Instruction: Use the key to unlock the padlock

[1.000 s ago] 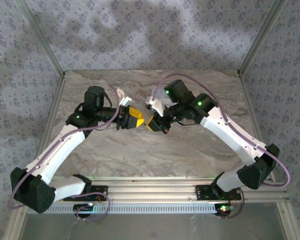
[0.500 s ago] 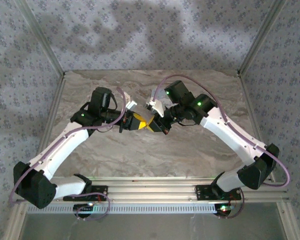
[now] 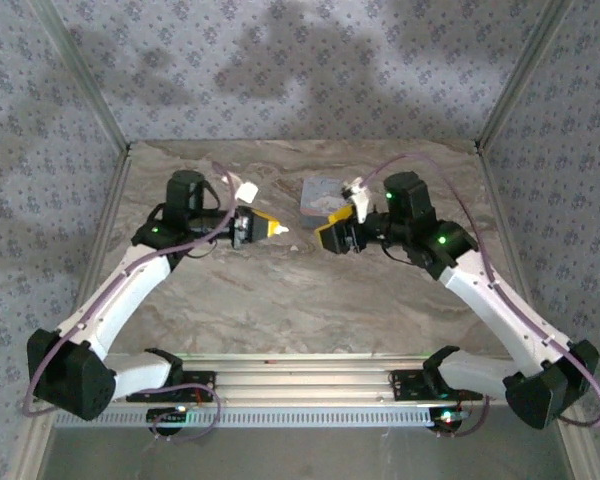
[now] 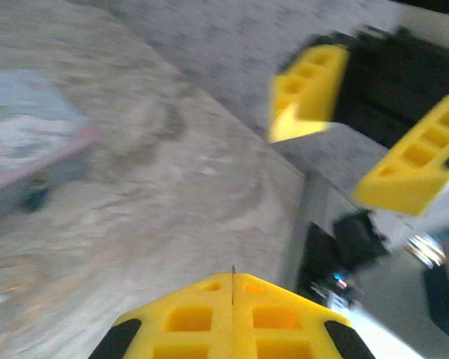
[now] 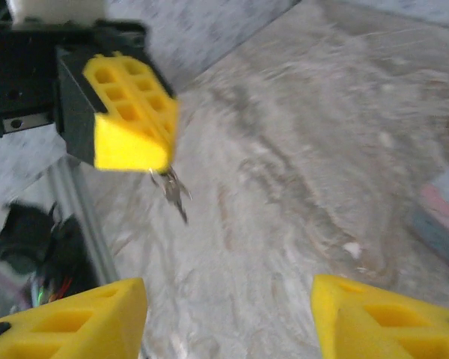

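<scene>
Just beyond right pincer [image 3: 326, 236], spread apart, pale blue tin [image 3: 320, 190], left pincer [image 3: 274, 229] clamped on key [image 5: 173, 194].

Yellow left gripper [image 3: 276, 228], yellow right gripper [image 3: 323, 235], pale blue tin [image 3: 320, 192], marbled beige table [image 3: 280, 300].

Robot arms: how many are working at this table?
2. The left arm reaches in from the left side of the table, the right arm from the right; their yellow jaws face each other near the middle, apart. None seems hidden.
</scene>
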Tool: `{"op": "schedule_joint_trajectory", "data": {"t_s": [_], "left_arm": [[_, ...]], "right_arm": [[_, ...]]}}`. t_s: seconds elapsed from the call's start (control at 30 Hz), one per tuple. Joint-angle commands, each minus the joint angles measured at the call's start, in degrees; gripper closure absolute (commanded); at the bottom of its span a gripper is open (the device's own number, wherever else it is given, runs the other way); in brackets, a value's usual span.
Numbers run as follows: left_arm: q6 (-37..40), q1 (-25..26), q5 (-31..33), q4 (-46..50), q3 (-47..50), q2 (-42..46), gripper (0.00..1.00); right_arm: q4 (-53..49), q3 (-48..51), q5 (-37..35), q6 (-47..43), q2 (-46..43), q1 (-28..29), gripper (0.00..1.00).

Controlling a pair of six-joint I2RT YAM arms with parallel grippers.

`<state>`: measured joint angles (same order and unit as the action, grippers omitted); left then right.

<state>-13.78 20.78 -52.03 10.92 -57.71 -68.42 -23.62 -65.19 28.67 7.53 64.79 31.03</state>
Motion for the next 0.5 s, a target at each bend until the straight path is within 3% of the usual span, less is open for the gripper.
{"op": "schedule_joint_trajectory", "data": {"t_s": [0.0, 0.1, 0.17, 0.33, 0.47], "left_arm": [[-18.41, -8.33, 4.58, -15.71, 5.35, 2.82, 1.0], [-29.94, -13.58, 5.48, -28.02, 10.33, 3.26, 1.0], [-34.4, -14.14, 6.14, -33.81, 11.97, 3.05, 1.0], [-43.28, -11.41, 8.96, -44.97, 13.76, 1.14, 1.0], [-45.43, -6.66, 9.78, -50.08, 13.17, -1.0, 1.0]], "right_arm": [[7.81, 2.4, -7.18, 16.21, -0.59, -3.39, 0.39], [10.53, 4.17, -8.3, 23.67, 0.09, -4.13, 0.4], [14.78, 5.63, -7.63, 27.63, 0.97, -3.47, 0.4], [21.04, 4.35, -7.77, 36.15, 6.96, 0.47, 0.4], [24.4, 1.2, -6.25, 41.45, 12.9, 2.14, 0.42]]}}
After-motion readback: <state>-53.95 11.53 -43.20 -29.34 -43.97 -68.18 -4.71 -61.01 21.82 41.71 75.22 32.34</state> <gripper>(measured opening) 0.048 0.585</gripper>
